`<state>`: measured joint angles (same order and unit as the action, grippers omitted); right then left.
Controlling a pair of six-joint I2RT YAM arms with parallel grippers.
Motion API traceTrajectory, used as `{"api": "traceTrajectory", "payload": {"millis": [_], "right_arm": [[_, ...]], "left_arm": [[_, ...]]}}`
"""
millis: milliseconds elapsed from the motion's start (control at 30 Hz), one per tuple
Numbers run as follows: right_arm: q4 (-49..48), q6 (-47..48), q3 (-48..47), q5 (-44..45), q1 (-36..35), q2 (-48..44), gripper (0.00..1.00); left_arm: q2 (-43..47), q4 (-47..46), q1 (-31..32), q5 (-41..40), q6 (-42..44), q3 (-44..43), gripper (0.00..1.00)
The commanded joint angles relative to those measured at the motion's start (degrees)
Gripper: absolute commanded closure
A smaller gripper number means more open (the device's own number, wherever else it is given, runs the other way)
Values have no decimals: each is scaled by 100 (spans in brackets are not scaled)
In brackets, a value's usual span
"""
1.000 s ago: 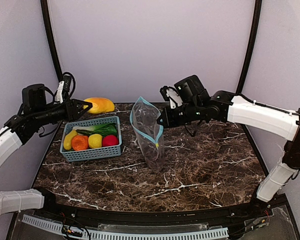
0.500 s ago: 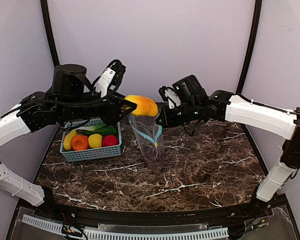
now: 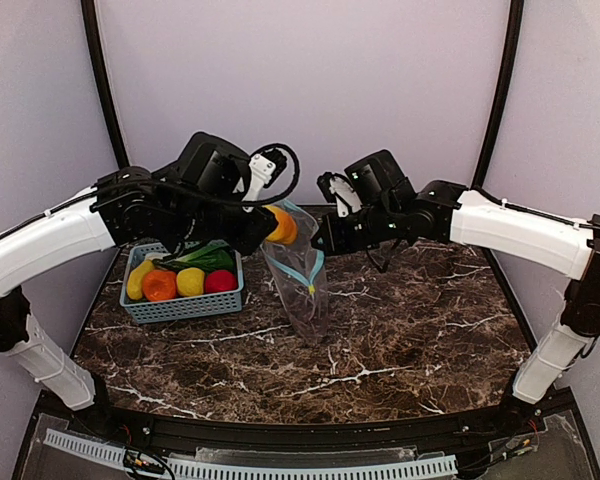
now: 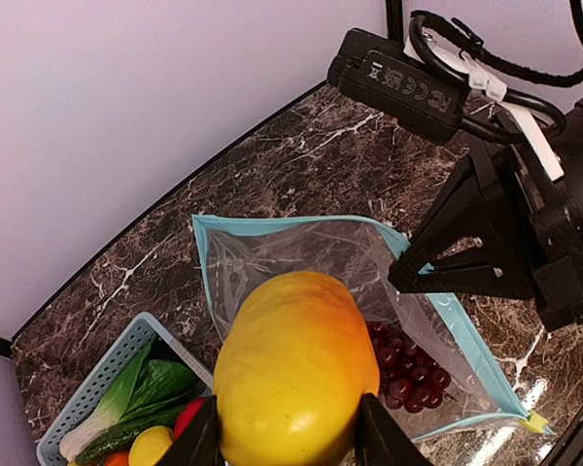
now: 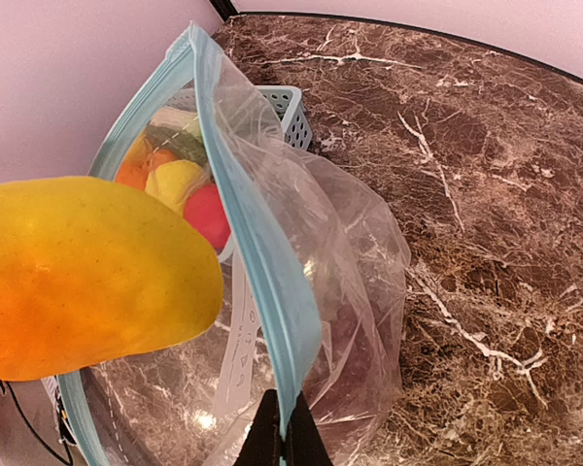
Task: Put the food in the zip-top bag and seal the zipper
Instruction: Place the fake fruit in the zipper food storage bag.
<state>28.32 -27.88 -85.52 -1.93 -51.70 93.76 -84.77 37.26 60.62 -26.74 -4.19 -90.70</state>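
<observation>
Clear bag [image 5: 350, 291] of thin, crinkled plastic film, shiny where light catches the folds. Its zipper [image 5: 262, 262] is a smooth, opaque teal plastic strip. The yellow-orange fruit [image 4: 287, 374] is smooth moulded plastic with a soft satin sheen. The purple grapes [image 4: 408, 374] look glossy. The table [image 3: 400, 330] has a polished dark brown marble-look top with white veins, reflecting light. The basket [image 3: 180, 305] is matt teal lattice plastic. The arms [image 3: 520, 230] have smooth white plastic shells and matt black parts.

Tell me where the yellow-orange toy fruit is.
Top view, centre-left: the yellow-orange toy fruit sits in the left claw, at the clear plastic zip-top bag's open mouth.
</observation>
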Motion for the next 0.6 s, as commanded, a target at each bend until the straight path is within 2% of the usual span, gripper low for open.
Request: {"api": "traceTrajectory", "payload": {"millis": [0, 100, 433, 567], "right_arm": [[-177, 50, 10, -79, -7, 83, 100], [-227, 29, 86, -71, -7, 23, 100], [-274, 16, 152, -120, -10, -16, 100], [-290, 10, 149, -139, -12, 2, 100]], "left_arm": [[-572, 625, 23, -184, -240, -600, 68], [-854, 829, 20, -290, -316, -843, 67], [-1216, 608, 22, -377, -244, -862, 60], [-1317, 630, 12, -352, -283, -875, 49]]}}
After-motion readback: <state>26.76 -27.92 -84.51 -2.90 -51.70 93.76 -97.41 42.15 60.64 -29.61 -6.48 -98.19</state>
